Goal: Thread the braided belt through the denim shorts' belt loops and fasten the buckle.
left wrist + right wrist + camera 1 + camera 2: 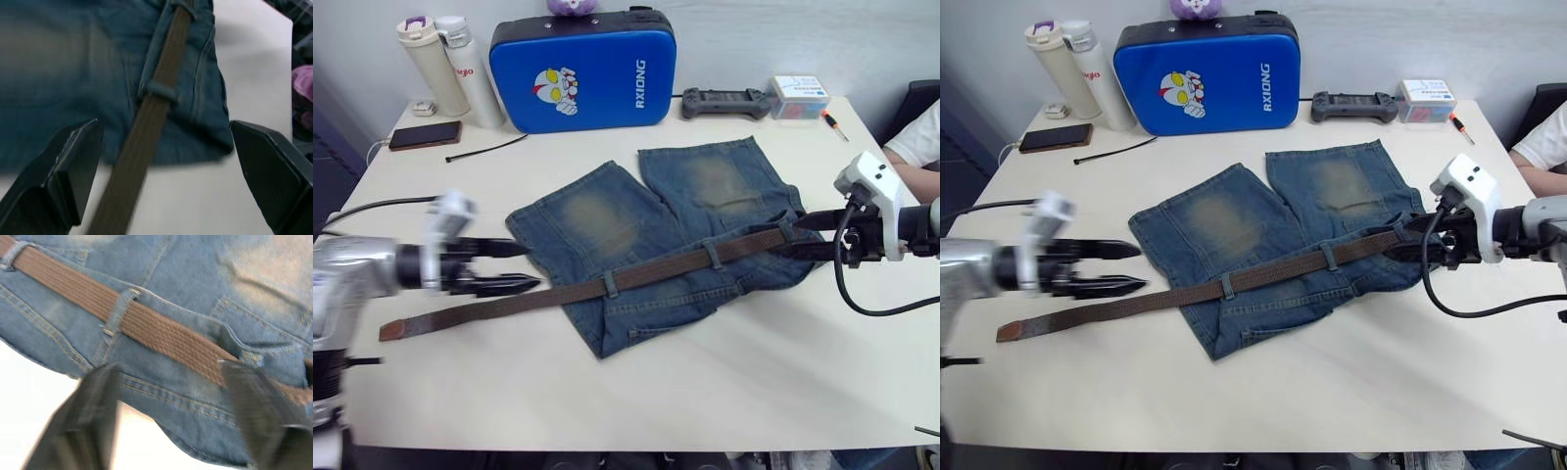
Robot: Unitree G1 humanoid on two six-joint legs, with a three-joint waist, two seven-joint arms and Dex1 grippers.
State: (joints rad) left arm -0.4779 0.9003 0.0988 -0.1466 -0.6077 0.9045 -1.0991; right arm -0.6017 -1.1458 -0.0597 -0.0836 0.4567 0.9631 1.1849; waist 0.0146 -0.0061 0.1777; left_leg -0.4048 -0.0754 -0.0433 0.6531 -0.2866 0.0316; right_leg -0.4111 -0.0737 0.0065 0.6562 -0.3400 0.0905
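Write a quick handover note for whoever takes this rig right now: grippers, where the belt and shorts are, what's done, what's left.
Left gripper: open, holding nothing, beside the belt's free tail.
Right gripper: open, over the shorts' waistband at the belt's other end.
Denim shorts: flat on the table, waistband toward the robot.
Braided belt: runs along the waistband under at least two belt loops, tail out on the table to the left.
Left: the buckle isn't visible, so fastening is unconfirmed; check the remaining loops.

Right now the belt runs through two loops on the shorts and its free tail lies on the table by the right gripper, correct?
Not quite. The belt does pass through two belt loops, but its free tail lies by the left gripper, as the left eye view shows.
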